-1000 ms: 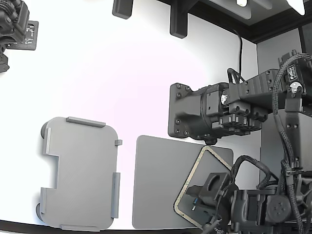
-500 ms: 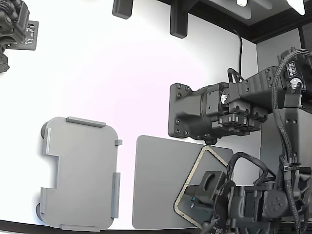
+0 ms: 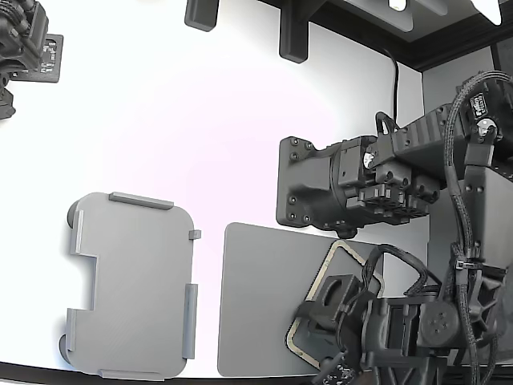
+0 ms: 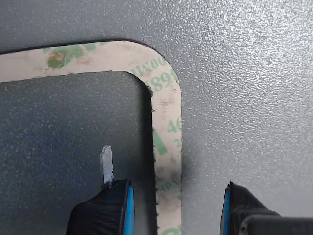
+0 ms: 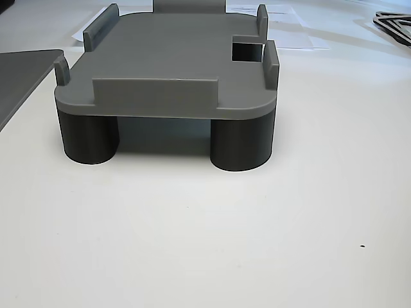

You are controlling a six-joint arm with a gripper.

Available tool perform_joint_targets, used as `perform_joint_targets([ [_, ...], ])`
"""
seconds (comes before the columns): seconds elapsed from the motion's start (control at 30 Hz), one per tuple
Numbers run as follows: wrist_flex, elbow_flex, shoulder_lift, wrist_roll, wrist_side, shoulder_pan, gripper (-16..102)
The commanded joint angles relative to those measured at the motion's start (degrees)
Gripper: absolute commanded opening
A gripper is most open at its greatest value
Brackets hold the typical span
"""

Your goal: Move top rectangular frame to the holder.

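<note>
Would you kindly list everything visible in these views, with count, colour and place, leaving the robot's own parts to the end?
Rectangular frame: one, tan with green print, lying tilted on the mat at the exterior view's lower right, partly hidden by the arm.
Mat: one, dark grey, flat on the table right of the holder in the exterior view.
Holder: one, light grey, empty, at the exterior view's lower left, apart from the mat.
Table: one, white.
Black block with screws: one, above the mat in the exterior view.
Gripper: one, black with blue pads, open, fingers straddling one side of the frame.
Second arm: one, black, exterior view's top left corner.
</note>
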Motion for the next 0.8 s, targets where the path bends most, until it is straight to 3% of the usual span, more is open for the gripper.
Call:
perform_joint_targets([
  [0.0,-0.97,-0.09,1.76,-0.09,-0.18,-1.49,73],
  [0.3,-3.6,2.9,1.76,0.35,-0.79,-1.58,73],
  [0.43,-4.04,3.34,1.85,0.97,-1.14,-1.58,63],
  [0.57,-4.04,4.04,1.93,1.41,-1.23,-2.29,46],
  [0.7,-3.6,4.31,1.93,0.79,-1.67,-4.04,11],
  [0.77,-3.43,4.48,2.02,0.53,-1.93,-4.83,-1],
])
